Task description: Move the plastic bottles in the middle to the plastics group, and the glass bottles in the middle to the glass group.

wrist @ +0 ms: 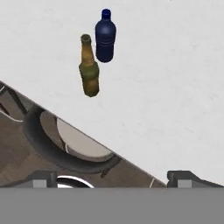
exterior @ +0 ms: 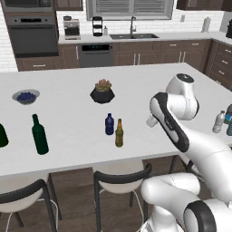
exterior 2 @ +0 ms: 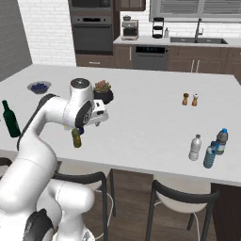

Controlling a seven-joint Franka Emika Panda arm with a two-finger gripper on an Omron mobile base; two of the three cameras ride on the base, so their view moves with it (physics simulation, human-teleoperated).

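The amber bottle (exterior: 119, 133) and blue bottle (exterior: 109, 124) stand upright mid-island, just beside each other — necks up, long axes vertical. In the hand view the amber bottle (wrist: 89, 67) lies nearer the counter edge, the blue bottle (wrist: 105, 36) behind it. The gripper (wrist: 113, 178) hangs above the edge, apart from both — fingers spread wide, holding nothing. The tall green bottle (exterior: 39, 134) stands far left; the plastics group (exterior 2: 210, 148) far right.
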